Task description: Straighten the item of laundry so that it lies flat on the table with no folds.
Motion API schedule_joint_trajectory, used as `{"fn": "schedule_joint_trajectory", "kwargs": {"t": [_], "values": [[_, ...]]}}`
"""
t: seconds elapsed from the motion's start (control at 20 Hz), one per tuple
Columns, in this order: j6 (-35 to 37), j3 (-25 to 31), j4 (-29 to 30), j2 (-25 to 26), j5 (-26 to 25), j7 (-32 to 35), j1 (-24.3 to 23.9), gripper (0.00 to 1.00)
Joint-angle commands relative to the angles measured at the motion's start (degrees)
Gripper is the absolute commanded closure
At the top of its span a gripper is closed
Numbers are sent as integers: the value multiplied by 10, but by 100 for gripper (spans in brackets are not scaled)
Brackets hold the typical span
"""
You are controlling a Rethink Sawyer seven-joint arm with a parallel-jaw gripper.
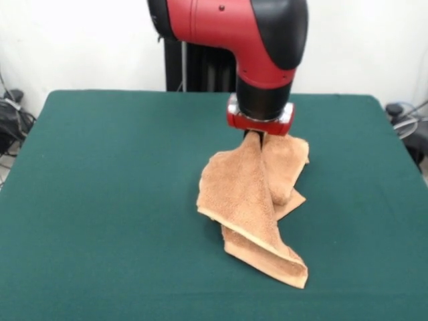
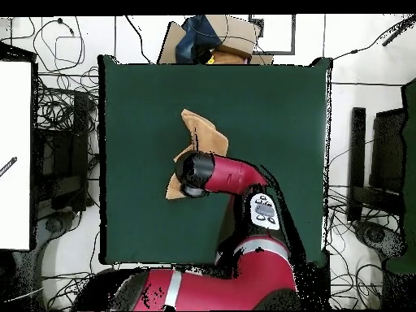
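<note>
The towel lies crumpled and folded near the centre of the green table, one end raised. Directly above it, the gripper pinches that raised fabric, its jaws closed narrow on the cloth.

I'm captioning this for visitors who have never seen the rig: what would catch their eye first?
The red and black arm comes down from the top over the middle of the dark green table, its gripper at the top of an orange-brown towel. The towel is bunched in folds and draped from the gripper down toward the table's near side. The overhead view shows tangled cables on the floor beside the table.
</note>
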Motion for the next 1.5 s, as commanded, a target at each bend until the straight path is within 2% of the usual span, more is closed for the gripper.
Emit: {"fn": "schedule_joint_trajectory", "kwargs": {"t": [0.05, 0.15, 0.5, 0.7, 0.9, 1.3, 1.5], "values": [[142, 10, 13, -57, 31, 120, 44, 100], [164, 7, 23, -72, 46, 138, 49, 100], [189, -43, 59, -136, 82, 220, 113, 100], [212, -67, 64, -153, 104, 255, 142, 100], [203, -80, 84, -171, 126, 272, 161, 100], [143, -77, 139, -195, 143, 232, 144, 100], [113, -77, 161, -205, 121, 183, 117, 100]]}}
